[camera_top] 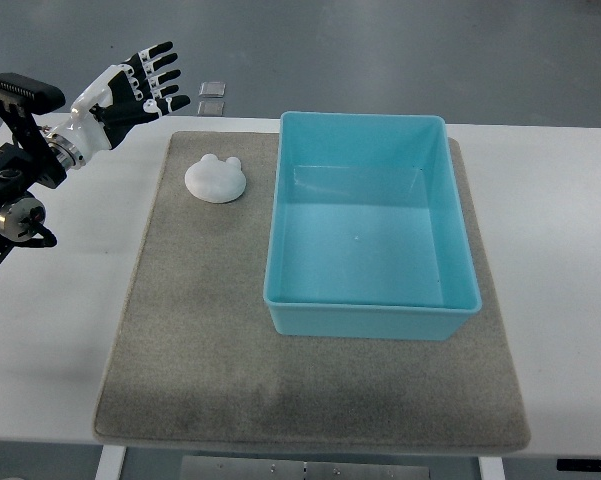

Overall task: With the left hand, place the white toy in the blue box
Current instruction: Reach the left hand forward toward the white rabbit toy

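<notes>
Left robot hand [145, 82] hovered spread and empty, up past the far-left corner of the mat, fingers fanned outward, nothing held. Right arm out of view.

White toy [216, 179] sat on the grey mat [200, 350], near its far edge, well clear of the hand and just left of the blue box [370, 320] without touching its wall. Low, rounded, two small bumps on the far side. Untouched, so reach and grasp both not yet done.

Likely the way to do it well:
- Come in from above-left, palm down, centred over the dome rather than over the bumps.
- Keep fingers wide until they straddle the body; a smooth rounded top probably slips under an early pinch.
- Close low, near the mat, thumb opposing across the widest part.
- Lift straight up before moving sideways; box wall looked much taller than the toy, so a low carry risked clipping the rim.
- Release over the box interior, not at the near-left wall.

Box empty, interior open, plenty of room. Mat lay flat on the white tabletop [560, 200]; two small square items [212, 97] beyond the far edge, out of the path.
</notes>
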